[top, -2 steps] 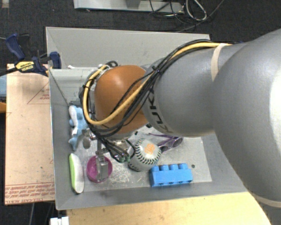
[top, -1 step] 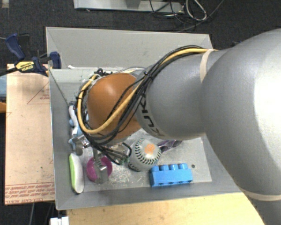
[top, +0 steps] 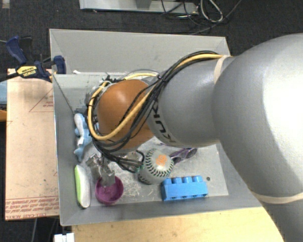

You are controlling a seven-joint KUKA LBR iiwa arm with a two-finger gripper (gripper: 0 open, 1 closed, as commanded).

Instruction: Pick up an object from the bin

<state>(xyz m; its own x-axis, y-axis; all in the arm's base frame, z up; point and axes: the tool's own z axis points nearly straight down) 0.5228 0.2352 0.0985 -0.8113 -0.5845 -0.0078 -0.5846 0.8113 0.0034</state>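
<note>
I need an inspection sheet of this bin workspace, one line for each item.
Surface: grey metal bin, sloped walls.
Job's things: magenta cup, front left of the bin.
Clutter: white-green oblong piece, blue block, grey ribbed ball, light blue piece.
Grippers: gripper low over the magenta cup; grasp cannot be judged.
Cables: yellow and black cables across the orange wrist cover.
Surroundings: dark floor with loose wires behind the bin.

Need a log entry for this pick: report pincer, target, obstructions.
Pincer low in the bin, lower-left corner of view, at the magenta cup. White-green oblong tight beside cup, wall side. Grey ribbed ball close on other side.
</note>
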